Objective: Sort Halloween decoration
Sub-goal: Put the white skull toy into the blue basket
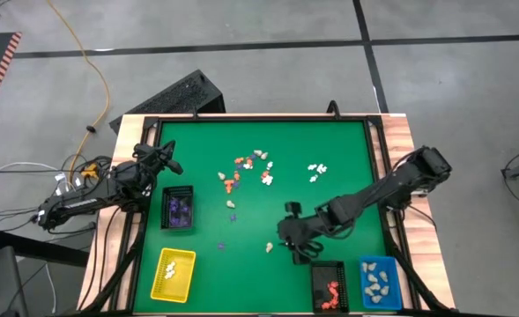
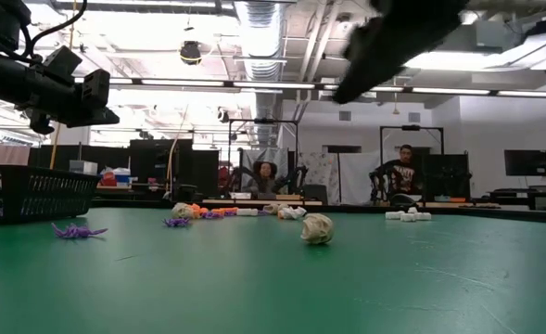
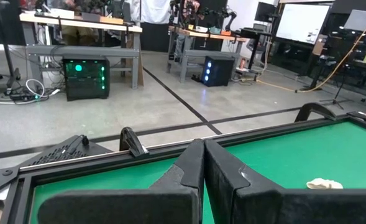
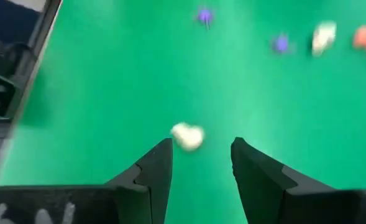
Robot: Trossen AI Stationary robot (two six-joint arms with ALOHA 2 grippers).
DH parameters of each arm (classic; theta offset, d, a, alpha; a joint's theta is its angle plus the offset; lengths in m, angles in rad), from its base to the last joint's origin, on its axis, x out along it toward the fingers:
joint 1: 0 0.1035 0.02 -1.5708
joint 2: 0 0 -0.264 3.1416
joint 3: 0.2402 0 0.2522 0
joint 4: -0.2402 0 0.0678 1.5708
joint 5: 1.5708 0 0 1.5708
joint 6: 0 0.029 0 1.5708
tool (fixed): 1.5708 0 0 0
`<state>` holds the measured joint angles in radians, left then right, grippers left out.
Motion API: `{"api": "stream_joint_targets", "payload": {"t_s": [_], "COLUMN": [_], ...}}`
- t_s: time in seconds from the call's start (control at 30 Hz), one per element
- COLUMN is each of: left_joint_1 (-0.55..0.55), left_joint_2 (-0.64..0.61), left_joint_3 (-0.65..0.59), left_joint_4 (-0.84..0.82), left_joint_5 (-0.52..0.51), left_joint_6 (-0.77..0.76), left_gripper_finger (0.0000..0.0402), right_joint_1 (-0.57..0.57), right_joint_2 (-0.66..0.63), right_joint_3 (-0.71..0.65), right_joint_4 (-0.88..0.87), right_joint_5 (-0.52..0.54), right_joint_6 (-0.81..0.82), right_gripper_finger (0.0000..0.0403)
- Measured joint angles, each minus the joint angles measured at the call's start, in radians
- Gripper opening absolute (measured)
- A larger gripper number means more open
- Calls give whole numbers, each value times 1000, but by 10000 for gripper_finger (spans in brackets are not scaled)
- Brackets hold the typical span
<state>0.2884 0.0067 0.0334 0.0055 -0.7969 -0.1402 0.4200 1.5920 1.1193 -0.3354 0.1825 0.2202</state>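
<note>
High view: the trays (image 1: 173,274) are partly filled; many figurines (image 1: 246,172) remain scattered; the right gripper (image 1: 287,247), jaws spread, is held empty beside a cream figurine (image 1: 269,247); the left gripper (image 1: 173,164) is pressed shut.

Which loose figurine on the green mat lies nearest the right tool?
The cream figurine lying alone, just ahead of the right tool. Most of the other loose figurines are clustered much farther up the mat.
</note>
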Motion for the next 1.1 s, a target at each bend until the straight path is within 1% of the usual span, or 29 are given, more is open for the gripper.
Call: {"api": "stream_joint_targets", "payload": {"t_s": [0.07,0.17,0.3,0.43,0.57,0.8,0.97,1.1], "left_joint_1": [0,0,0,0,0,0,0,0], "left_joint_2": [0,0,0,0,0,0,0,0], "left_joint_3": [0,0,0,0,0,0,0,0], "left_joint_4": [0,0,0,0,0,0,0,0], "left_joint_5": [-1,-1,-3,-3,-4,-3,-3,-3], "left_joint_6": [0,0,0,0,0,-1,-2,-2], "left_gripper_finger": [0,0,0,0,0,0,0,0], "right_joint_1": [-18,-35,-39,-43,-43,-51,-70,-88], "right_joint_2": [30,83,159,224,263,263,263,263], "right_joint_3": [0,0,0,0,0,0,-1,-1], "right_joint_4": [42,94,103,165,233,239,244,248], "right_joint_5": [-7,-29,-72,-103,-109,-159,-167,-222], "right_joint_6": [-113,-212,-288,-349,-384,-407,-432,-439], "right_gripper_finger": [182,183,181,180,180,178,178,178]}}
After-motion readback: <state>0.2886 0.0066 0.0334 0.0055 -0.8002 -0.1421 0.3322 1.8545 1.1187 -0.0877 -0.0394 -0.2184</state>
